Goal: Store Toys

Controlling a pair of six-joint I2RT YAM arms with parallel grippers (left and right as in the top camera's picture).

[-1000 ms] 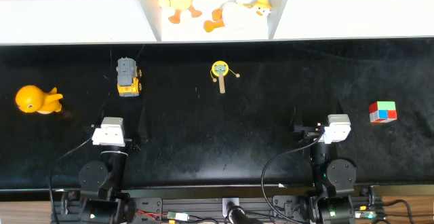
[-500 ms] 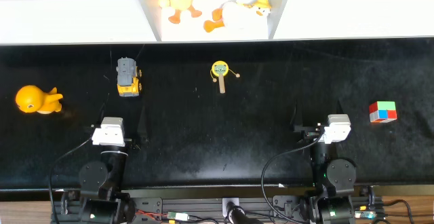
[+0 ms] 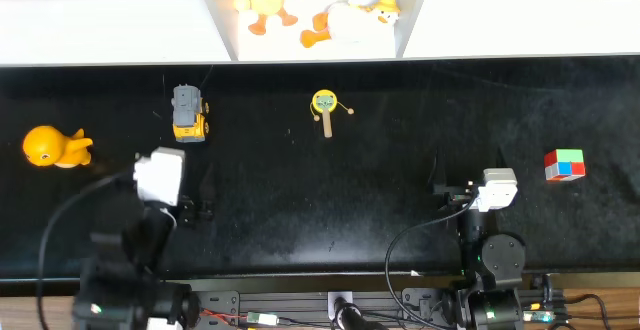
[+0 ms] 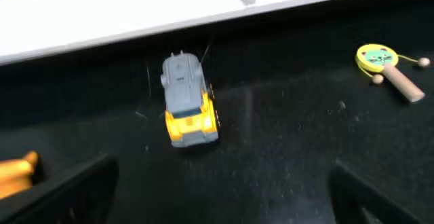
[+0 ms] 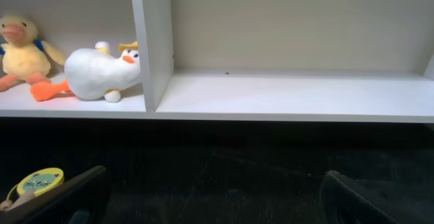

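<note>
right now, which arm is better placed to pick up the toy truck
Left. The left gripper is open and faces the toy truck, which sits on its side of the table. The right gripper faces the shelf, far across.

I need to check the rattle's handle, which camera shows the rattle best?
Left wrist view: the rattle lies whole, handle and bead clear. Top view has it whole but small; right wrist view catches just its head.

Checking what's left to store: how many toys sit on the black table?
4: orange duck at far left, toy truck left of centre, rattle drum at centre, colour cube at far right. None seems hidden.
</note>
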